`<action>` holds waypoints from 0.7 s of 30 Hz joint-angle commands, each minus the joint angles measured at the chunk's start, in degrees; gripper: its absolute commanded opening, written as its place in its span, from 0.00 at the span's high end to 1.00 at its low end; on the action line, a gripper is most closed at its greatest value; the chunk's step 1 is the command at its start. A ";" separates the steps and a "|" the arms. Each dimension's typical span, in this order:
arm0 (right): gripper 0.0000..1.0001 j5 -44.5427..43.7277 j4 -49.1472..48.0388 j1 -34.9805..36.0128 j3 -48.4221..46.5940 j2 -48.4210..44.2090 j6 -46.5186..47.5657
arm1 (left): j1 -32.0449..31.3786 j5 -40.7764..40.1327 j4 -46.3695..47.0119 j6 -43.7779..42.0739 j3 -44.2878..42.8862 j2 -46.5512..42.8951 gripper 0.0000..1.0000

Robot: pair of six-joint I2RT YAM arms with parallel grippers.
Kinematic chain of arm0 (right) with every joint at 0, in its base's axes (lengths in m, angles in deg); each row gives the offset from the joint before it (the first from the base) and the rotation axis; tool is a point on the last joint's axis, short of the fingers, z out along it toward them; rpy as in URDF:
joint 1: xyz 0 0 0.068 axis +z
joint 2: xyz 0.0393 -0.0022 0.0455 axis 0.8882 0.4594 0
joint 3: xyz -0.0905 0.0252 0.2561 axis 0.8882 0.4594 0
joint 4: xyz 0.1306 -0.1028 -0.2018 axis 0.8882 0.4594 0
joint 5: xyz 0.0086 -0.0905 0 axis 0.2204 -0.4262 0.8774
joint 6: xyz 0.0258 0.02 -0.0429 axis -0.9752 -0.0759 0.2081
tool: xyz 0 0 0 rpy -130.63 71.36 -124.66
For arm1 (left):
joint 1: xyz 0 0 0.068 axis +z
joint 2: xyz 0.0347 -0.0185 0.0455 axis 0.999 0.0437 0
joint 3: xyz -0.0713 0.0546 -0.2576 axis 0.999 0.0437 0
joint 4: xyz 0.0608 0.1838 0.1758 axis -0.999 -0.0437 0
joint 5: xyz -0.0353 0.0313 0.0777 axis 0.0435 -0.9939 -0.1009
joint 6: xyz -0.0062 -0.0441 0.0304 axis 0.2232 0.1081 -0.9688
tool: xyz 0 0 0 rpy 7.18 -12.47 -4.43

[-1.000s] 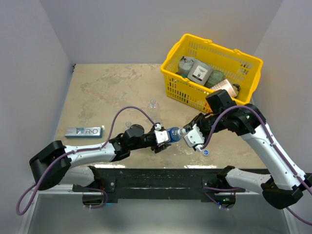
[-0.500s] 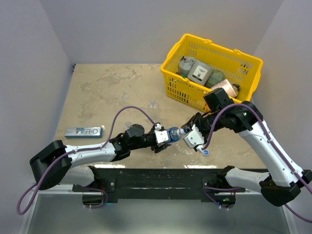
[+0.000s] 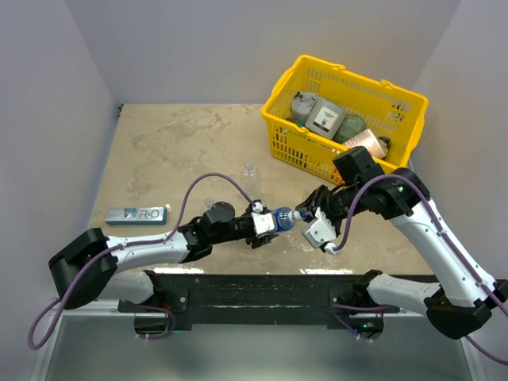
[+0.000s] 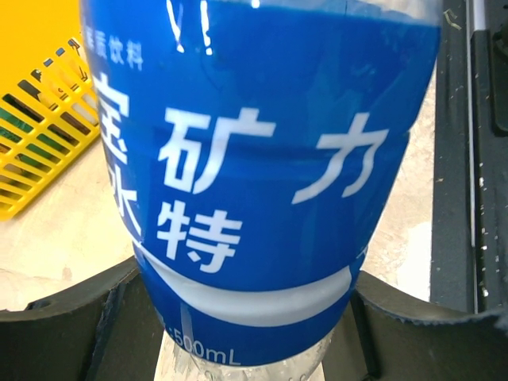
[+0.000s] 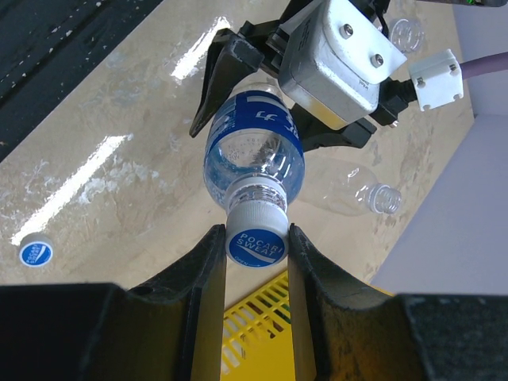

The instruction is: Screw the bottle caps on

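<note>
My left gripper is shut on the body of the blue-labelled bottle, holding it sideways above the table; the label fills the left wrist view. My right gripper is shut on the blue bottle cap, which sits on that bottle's neck. A loose cap lies on the table below. Two unlabelled bottles stand open on the table behind the left arm. I see no third cap.
A yellow basket with grey cans and jars stands at the back right, close behind the right arm. A blue-and-white flat packet lies at the left. The black base rail runs along the near edge.
My right gripper has turned about the bottle's neck with the cap between its fingers; its white housing swung down towards the near edge. The left arm and bottle have stayed in place.
</note>
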 commanded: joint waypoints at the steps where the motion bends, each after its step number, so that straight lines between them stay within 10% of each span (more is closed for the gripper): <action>1: 1.00 -0.43 4.04 0.66 2.69 -0.20 3.96 | 0.04 0.31 7.67 -3.95 -0.75 -0.59 1.00; 10: 1.00 -1.23 3.87 0.75 4.72 0.77 11.36 | -0.14 -0.76 9.70 -2.39 -0.66 0.38 1.00; 21: 1.00 1.67 1.15 0.93 0.16 7.09 -15.94 | -0.40 -4.79 22.79 -2.29 4.17 0.03 1.00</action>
